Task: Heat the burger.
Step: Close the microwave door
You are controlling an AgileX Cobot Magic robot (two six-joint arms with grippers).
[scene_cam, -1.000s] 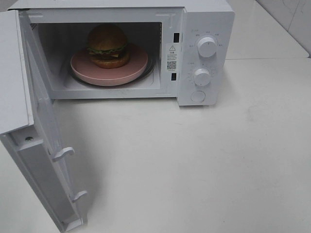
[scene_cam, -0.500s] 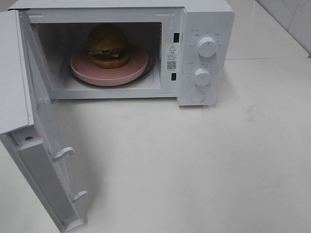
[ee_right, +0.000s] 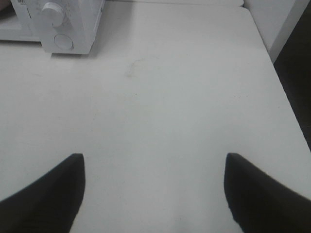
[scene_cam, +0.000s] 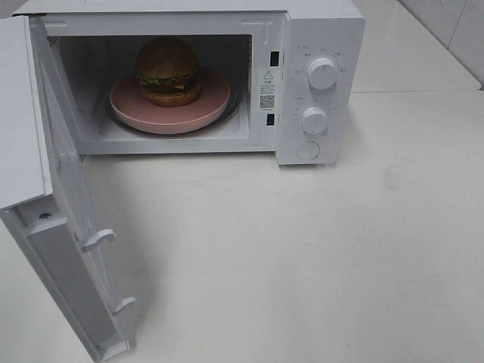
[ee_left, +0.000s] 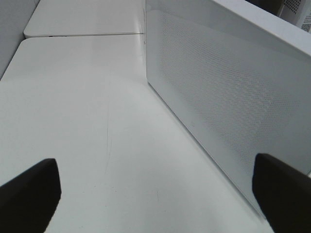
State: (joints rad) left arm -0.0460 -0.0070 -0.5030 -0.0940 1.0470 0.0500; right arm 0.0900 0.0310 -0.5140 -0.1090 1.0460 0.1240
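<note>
Jutting door edge [scene_cam: 76, 280], burger [scene_cam: 168, 72] apparently recessed

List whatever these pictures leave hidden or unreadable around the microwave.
- High view: markings around the knobs and the sticker print are too small to read.
- High view: the back of the burger is hidden by its bun; no arm shows.
- Left wrist view: the door blocks the inside of the microwave.
- Wrist views: left fingers and right fingers are cut off by the edge.
</note>
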